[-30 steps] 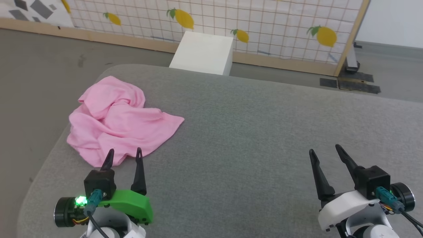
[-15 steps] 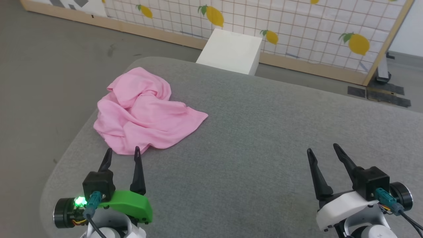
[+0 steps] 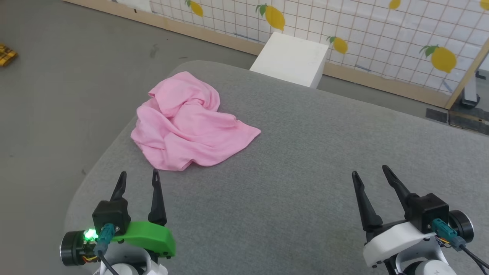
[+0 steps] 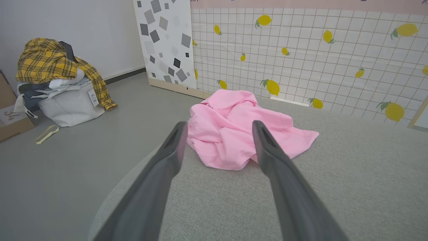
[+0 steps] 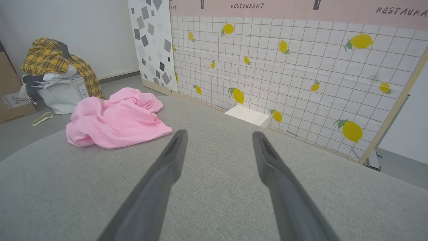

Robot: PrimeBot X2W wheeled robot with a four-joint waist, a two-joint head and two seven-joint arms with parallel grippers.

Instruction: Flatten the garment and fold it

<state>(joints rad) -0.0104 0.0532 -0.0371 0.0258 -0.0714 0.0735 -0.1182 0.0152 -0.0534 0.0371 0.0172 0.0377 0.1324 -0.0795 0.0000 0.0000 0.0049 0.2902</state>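
The garment point(image 3: 191, 122) lies in a crumpled pink heap on the grey padded surface point(image 3: 290, 179), near that surface's far left rounded corner. Its thin fabric is bunched into deep, twisted folds on the far side. Toward the robot's right a smoother flap spreads out flat and ends in a pointed corner. The near edge is rolled under itself in soft lobes, so the shape of the piece cannot be made out. The left gripper point(image 3: 138, 173) sits just short of that near edge, its two dark fingers spread wide with nothing between them and clear of the cloth. The right gripper point(image 3: 370, 170) is well apart from the garment over bare grey surface, its fingers equally wide and holding nothing. Beyond the surface stands a white box point(image 3: 292, 59) against a lemon-printed grid screen point(image 3: 382, 30).
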